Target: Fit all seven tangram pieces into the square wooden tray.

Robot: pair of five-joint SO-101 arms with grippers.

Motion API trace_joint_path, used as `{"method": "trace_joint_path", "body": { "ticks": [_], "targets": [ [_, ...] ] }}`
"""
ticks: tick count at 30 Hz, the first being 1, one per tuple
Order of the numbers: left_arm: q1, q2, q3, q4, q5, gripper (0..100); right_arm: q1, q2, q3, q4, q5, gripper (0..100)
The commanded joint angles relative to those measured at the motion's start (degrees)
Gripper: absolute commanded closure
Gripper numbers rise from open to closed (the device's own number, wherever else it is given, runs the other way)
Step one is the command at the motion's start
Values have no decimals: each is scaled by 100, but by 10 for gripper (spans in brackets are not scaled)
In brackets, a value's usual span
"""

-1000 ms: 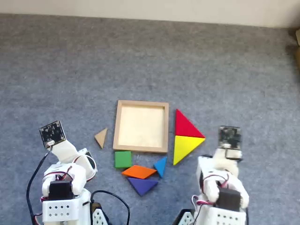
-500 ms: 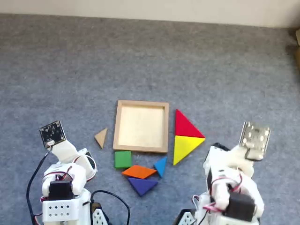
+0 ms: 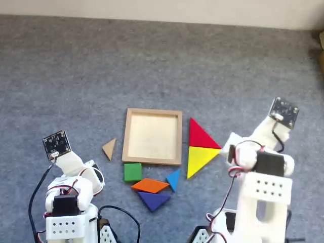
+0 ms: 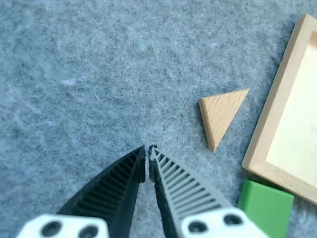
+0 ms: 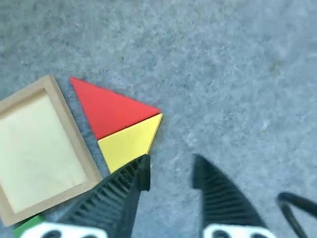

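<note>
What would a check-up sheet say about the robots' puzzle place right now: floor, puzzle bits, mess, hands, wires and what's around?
Surface: grey carpet.
Job's things: wooden tray with nothing in it. All seven pieces lie outside on the carpet: red triangle and yellow triangle touching on one side, wooden triangle on the other, and green square, orange parallelogram, blue triangle and purple triangle along the near edge.
Clutter: nothing seen.
Hands: left hand shut, above bare carpet near the wooden triangle; right hand open, close to the yellow triangle.
Cables: black cable beside the left arm's base; red and white wires on the right arm.
Surroundings: pale strip beyond the carpet's far edge.
</note>
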Motion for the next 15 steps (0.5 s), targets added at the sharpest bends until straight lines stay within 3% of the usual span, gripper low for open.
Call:
{"method": "trace_joint_path", "body": {
  "ticks": [1,8,15],
  "targets": [
    [119,40,127,26,-35,957,-479,268,-382,-22,-440,715],
    [119,40,127,26,-35,957,-1569,655,-75,-1033,-580,713],
    [119,40,127,26,-35,957,-1736,1200,119,-1622,-826,710]
  ]
}}
